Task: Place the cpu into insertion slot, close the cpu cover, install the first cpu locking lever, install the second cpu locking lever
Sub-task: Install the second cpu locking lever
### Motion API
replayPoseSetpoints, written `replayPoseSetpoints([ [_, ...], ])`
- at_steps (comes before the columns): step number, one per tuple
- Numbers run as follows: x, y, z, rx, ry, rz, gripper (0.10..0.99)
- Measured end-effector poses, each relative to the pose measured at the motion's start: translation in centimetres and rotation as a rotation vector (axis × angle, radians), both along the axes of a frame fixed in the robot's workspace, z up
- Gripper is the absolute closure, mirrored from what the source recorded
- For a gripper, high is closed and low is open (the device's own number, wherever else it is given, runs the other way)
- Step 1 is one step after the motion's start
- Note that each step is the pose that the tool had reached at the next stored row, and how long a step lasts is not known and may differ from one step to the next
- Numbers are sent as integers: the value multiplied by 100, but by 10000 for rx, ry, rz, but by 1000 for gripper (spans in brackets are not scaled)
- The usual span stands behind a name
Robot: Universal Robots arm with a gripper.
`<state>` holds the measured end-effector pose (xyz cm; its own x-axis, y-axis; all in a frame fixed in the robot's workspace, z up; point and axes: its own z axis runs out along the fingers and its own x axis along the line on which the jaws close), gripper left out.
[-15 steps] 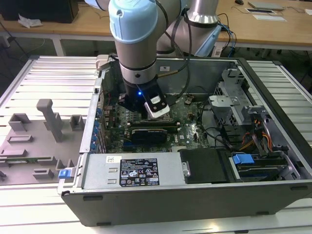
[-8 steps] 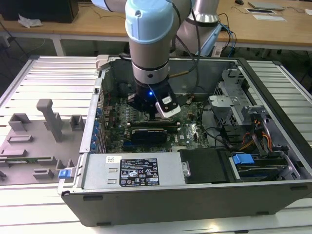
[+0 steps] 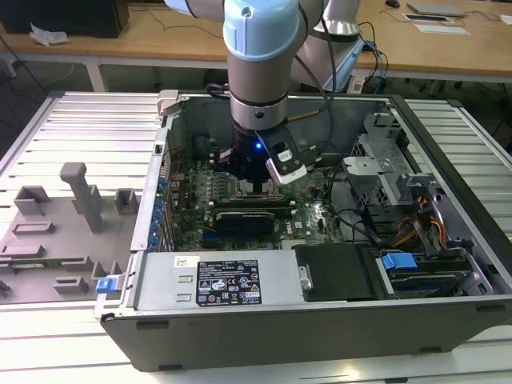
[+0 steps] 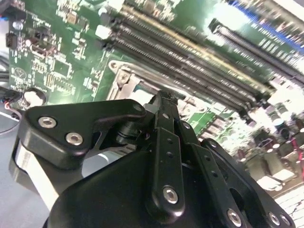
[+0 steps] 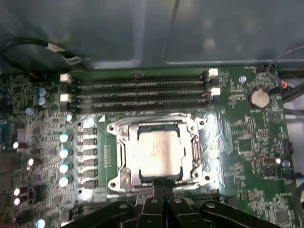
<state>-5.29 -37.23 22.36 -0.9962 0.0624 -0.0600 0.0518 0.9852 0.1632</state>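
The arm's black gripper [image 3: 254, 178] reaches down into an open grey metal computer case [image 3: 448, 320] that lies on its side, hanging over the green motherboard [image 3: 308, 216] near the middle of the case in the exterior view. In the first wrist view the small flat square cpu with a silvery-grey metal top [image 5: 159, 152] sits inside the square metal-framed insertion slot [image 5: 124, 178], and the thin silvery cpu cover frame [image 5: 194, 147] lies flat around it, so the chip shows through the cover's window. The gripper's black fingertips [image 5: 163, 184] stand pressed together with nothing between them, right at the edge of the socket frame on the side away from the long black memory slots [image 5: 142, 92]. In the second wrist view the closed fingers [image 4: 165, 107] point down at the socket's metal frame [image 4: 124, 78], which lies just beside the other rows of memory slots [image 4: 190, 61].
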Motion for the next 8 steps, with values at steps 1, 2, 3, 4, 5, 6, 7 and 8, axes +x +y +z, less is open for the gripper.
replayPoseSetpoints([
  [1, 7, 23, 0, -10, 2, 0, 980],
  [2, 17, 57, -1, -25, 2, 0, 980],
  [3, 23, 82, -1, -38, 2, 0, 980],
  [4, 28, 111, 0, -56, 4, 0, 980],
  [5, 32, 141, 0, -70, 4, 0, 980],
  [6, 33, 171, -1, -82, 2, -1, 980],
  [7, 33, 194, -1, -89, 3, 0, 980],
  [8, 34, 220, 0, -102, 4, 0, 980],
])
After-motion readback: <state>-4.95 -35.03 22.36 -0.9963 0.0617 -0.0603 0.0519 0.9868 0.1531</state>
